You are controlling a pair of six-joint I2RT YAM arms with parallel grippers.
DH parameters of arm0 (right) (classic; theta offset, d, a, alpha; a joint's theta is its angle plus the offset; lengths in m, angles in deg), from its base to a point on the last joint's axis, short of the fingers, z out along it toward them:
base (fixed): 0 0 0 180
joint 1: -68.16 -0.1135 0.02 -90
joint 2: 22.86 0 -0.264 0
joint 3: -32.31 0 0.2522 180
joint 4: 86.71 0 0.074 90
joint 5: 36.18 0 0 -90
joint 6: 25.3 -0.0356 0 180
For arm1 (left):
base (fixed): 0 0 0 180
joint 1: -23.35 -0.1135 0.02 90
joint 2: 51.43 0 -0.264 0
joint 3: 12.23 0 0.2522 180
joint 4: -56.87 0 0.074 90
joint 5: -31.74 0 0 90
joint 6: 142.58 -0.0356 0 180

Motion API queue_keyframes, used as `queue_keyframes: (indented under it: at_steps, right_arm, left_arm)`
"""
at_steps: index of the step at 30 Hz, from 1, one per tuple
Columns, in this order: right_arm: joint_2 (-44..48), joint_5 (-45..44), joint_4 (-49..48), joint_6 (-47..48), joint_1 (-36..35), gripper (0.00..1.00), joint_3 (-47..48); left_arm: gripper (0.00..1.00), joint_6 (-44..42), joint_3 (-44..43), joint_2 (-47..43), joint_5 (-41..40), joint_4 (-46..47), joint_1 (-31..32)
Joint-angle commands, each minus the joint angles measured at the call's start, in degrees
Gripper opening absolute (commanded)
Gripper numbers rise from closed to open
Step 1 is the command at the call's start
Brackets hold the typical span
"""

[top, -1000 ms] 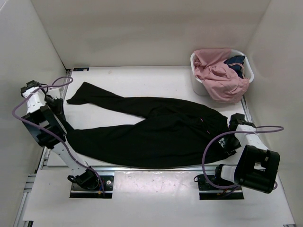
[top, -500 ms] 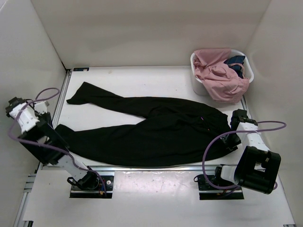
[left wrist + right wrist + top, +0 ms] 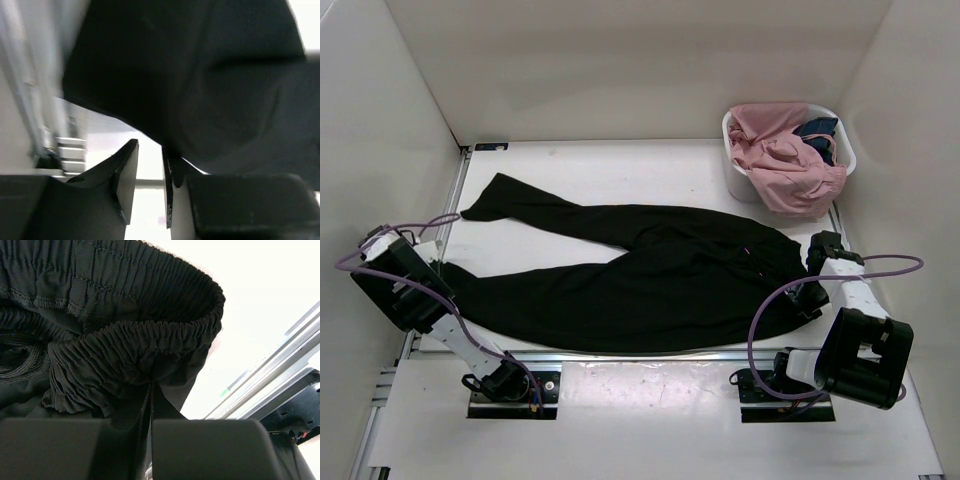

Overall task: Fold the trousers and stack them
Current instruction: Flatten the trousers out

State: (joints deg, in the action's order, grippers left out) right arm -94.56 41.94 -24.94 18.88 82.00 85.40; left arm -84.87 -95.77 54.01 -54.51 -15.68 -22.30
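Note:
The black trousers (image 3: 650,275) lie spread across the table, waist to the right and both legs running left. The far leg ends at the back left (image 3: 485,205). My right gripper (image 3: 809,298) is shut on the elastic waistband (image 3: 135,340) at the trousers' right end, with fabric pinched between the jaws (image 3: 151,390). My left gripper (image 3: 438,272) is low at the hem of the near leg. In the left wrist view its jaws (image 3: 150,150) stand open, with white table between them and the black fabric (image 3: 200,75) just above the fingertips.
A white basket (image 3: 735,172) at the back right holds a pink garment (image 3: 782,160) and a small dark blue garment (image 3: 817,128). White walls close in on both sides and the back. A metal rail (image 3: 650,355) runs along the table's near edge.
My left arm has swung down and towards the near edge, from a little higher by the near leg's end to low at the near leg's hem. My right gripper has barely moved at the waistband.

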Motion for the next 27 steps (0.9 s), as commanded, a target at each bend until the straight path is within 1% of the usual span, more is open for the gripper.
queue_keyframes:
  at_steps: [1, 6, 10, 12, 14, 18, 21, 23, 27]
  right_arm:
    - [2.17, -0.34, 0.42, 0.82, -0.05, 0.00, -0.30]
    - [2.18, -0.34, 0.42, 0.82, -0.05, 0.00, -0.84]
    - [2.18, -0.34, 0.42, 0.82, -0.05, 0.00, -0.84]
    - [2.18, -0.34, 0.42, 0.82, -0.05, 0.00, -0.84]
    - [2.18, -0.34, 0.42, 0.82, -0.05, 0.00, -0.31]
    - [2.18, -0.34, 0.42, 1.35, -0.05, 0.00, 0.22]
    - [2.71, -0.34, 0.42, 1.35, -0.05, 0.00, 0.22]
    - [2.71, -0.34, 0.42, 1.35, -0.05, 0.00, -0.30]
    - [2.71, -0.34, 0.42, 1.35, -0.05, 0.00, 0.21]
  left_arm:
    - [0.37, 1.35, -4.05, -0.43, -0.06, 2.45, 0.38]
    - [0.44, 1.36, -5.28, -0.41, 3.28, 2.97, 1.00]
    - [0.47, 0.74, -4.75, -1.03, 5.48, 4.12, 3.54]
    - [0.47, 1.44, -4.75, 2.02, 4.44, 4.73, 4.07]
    - [0.43, 1.97, -4.75, 3.62, 4.43, 4.73, 4.08]
    - [0.43, 1.97, -6.07, 2.49, 8.72, 4.73, 4.08]
    - [0.47, 1.44, -7.39, 0.46, 11.71, 4.73, 6.53]
    - [0.48, 1.44, -7.39, -0.07, 11.72, 4.73, 7.06]
    - [0.48, 0.92, -7.92, 4.49, 11.19, 5.26, 7.77]
